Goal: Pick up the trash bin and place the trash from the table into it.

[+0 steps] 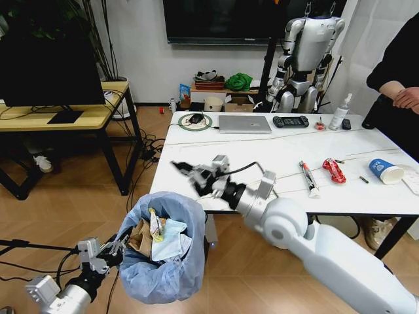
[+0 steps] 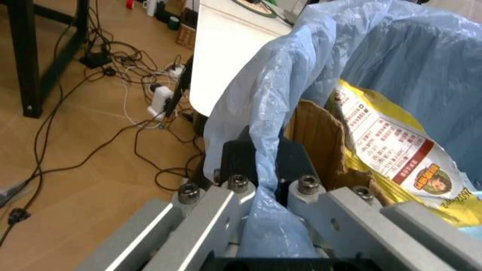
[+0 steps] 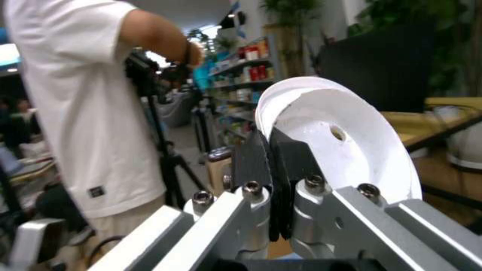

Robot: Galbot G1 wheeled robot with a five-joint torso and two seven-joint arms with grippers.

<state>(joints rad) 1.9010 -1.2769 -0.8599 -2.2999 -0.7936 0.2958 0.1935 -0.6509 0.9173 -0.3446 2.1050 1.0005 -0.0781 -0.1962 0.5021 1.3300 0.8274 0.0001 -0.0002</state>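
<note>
The left gripper (image 1: 116, 246) is low in front of the bench (image 1: 262, 163). It is pinched tight on the rim of the trash bin (image 1: 163, 261) and on the light-blue bag (image 2: 301, 73) that lines it. The bin sits beside the near left corner of the bench, well above the floor. Inside it are a brown cardboard piece (image 2: 320, 138), a yellow wrapper (image 2: 395, 152) and some white paper (image 1: 171, 241).

The right gripper (image 1: 200, 175) is up over the near left corner of the bench, just above the bin. Its fingers are squeezed together on the edge of a white round lid (image 3: 339, 135).

More trash lies on the bench to the right: a white tube (image 1: 308, 178), a red wrapper (image 1: 334, 170) and a blue paper cup (image 1: 385, 171). They are near each other but apart. A laptop (image 1: 244, 123) lies at the far side.
</note>
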